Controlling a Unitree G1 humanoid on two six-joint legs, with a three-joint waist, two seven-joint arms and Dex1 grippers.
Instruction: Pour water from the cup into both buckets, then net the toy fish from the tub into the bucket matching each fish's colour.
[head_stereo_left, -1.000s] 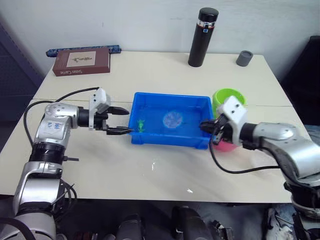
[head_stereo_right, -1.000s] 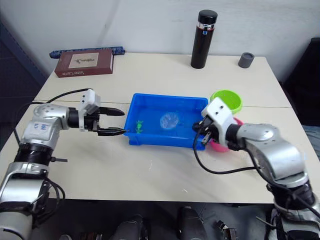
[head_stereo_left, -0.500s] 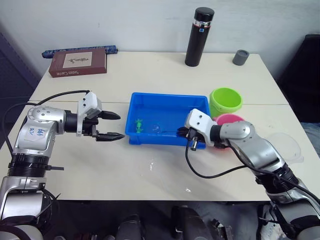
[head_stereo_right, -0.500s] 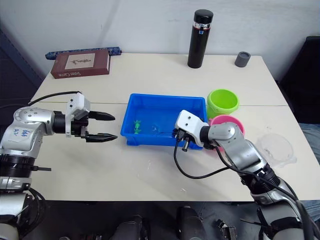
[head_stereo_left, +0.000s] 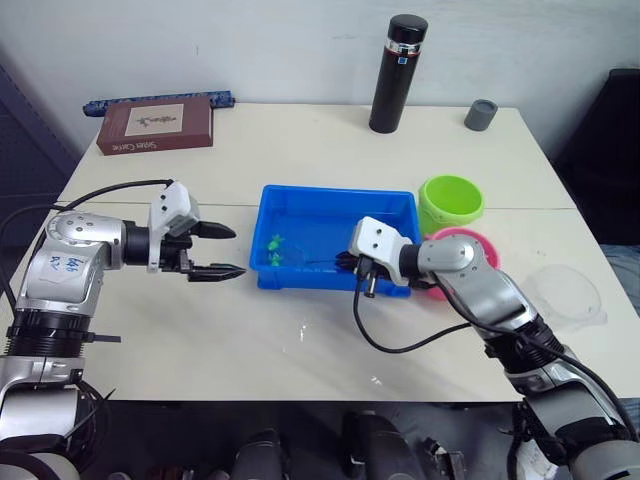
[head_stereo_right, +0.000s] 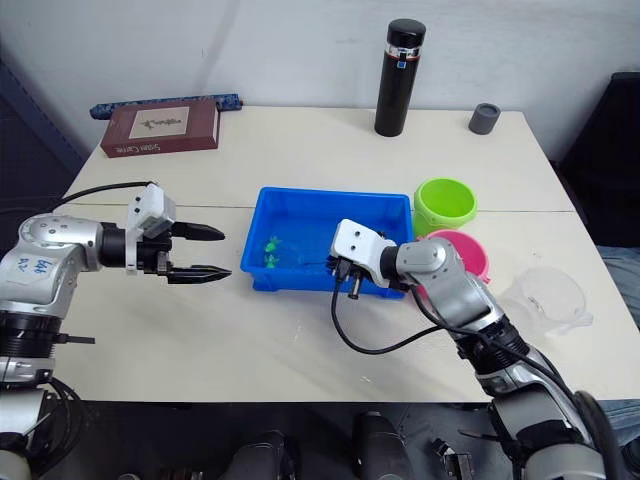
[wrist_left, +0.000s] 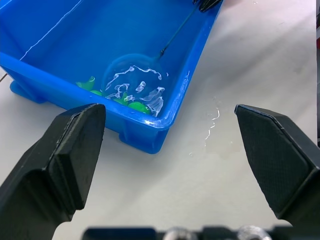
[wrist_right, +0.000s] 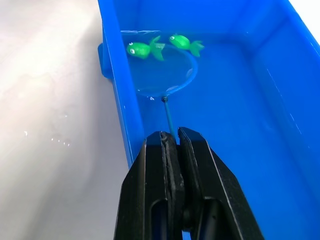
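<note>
The net (wrist_right: 167, 70) is held low inside the blue tub (head_stereo_left: 300, 200), which sits in the middle of the table (head_stereo_left: 300, 340). Its thin handle runs along the tub's long side, and the hoop points to the tub's left end. Two green fish (wrist_right: 142, 49) are seen at the hoop's far rim, close to the tub's left wall; one overlaps the rim. The right gripper (wrist_right: 172, 137) is pressed together on the end of the net's handle, over the tub's front edge.

The left gripper (head_stereo_left: 222, 251) is held wide apart with nothing in it, above the table, just to the left of the tub.

The green bucket (head_stereo_left: 452, 203) and the pink bucket (head_stereo_left: 470, 245) are placed by the tub's right end. The clear cup (head_stereo_left: 572, 293) is seen near the table's right edge.
</note>
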